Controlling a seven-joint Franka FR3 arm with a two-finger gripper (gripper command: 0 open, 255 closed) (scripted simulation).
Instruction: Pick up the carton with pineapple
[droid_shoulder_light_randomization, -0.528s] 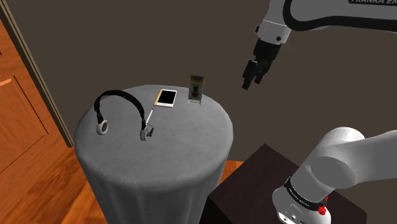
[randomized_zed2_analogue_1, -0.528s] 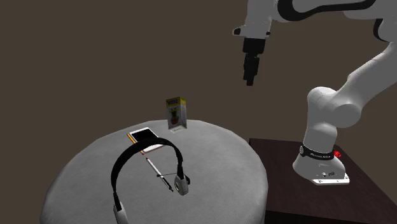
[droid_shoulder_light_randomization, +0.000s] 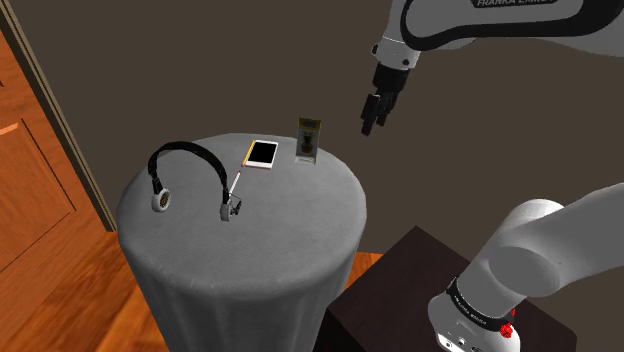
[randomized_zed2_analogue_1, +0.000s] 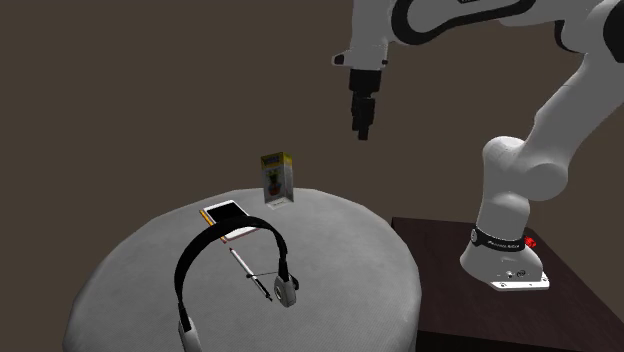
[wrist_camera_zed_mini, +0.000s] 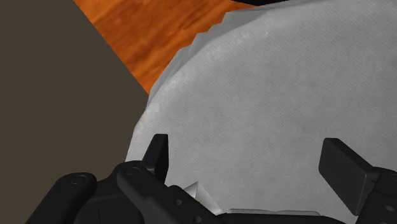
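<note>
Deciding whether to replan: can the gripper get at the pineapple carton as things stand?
Probably yes. The small upright yellow carton with a pineapple picture stands free near the edge of the grey-clothed round table; the black gripper hangs above and beside it, fingers apart, with nothing between.

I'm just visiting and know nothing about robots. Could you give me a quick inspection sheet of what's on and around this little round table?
Surface: round table draped in grey cloth.
Job's things: pineapple carton standing upright near the table's wall-side edge, untouched.
Clutter: black headphones, a pen, a white phone-like slab.
Grippers: black gripper open, empty, in the air above the carton and to the shoulder view's right of it.
Cables: nothing seen.
Surroundings: wooden floor, dark wall, dark stand beside the table.
</note>
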